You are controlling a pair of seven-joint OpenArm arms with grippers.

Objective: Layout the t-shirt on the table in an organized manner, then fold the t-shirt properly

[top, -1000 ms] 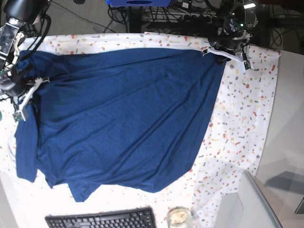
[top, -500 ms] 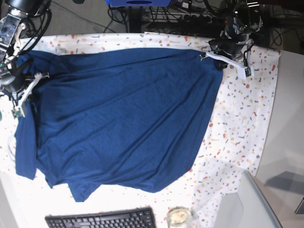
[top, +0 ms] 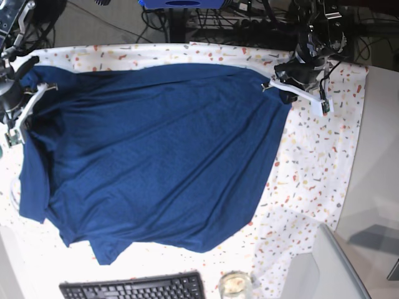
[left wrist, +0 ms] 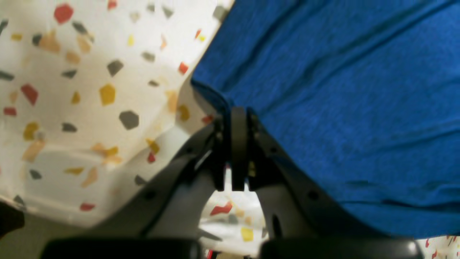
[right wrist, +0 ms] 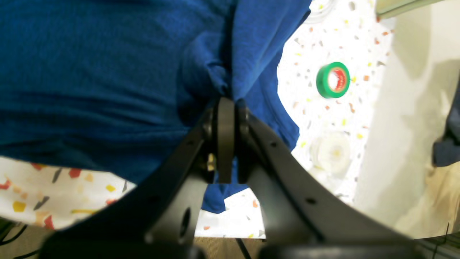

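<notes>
T-shirt [top: 156,162]: 1 navy garment, spread wide over the speckled table [top: 318,156], rumpled along its near hem. 2 grippers hold it. Left gripper [left wrist: 235,122] is clamped on the t-shirt's far corner; right gripper [right wrist: 225,108] is pinched on a bunched fold at the opposite end. Beyond the t-shirt's edge by the right gripper lies 1 green tape roll [right wrist: 332,80]. Near the t-shirt's hem sit 1 keyboard [top: 134,288] and 1 jar [top: 235,284].

right pincer [top: 30,99] | lifted higher off the table (still pinching) | t-shirt [top: 162,156] edge drawn tauter, sleeve lifted
</notes>
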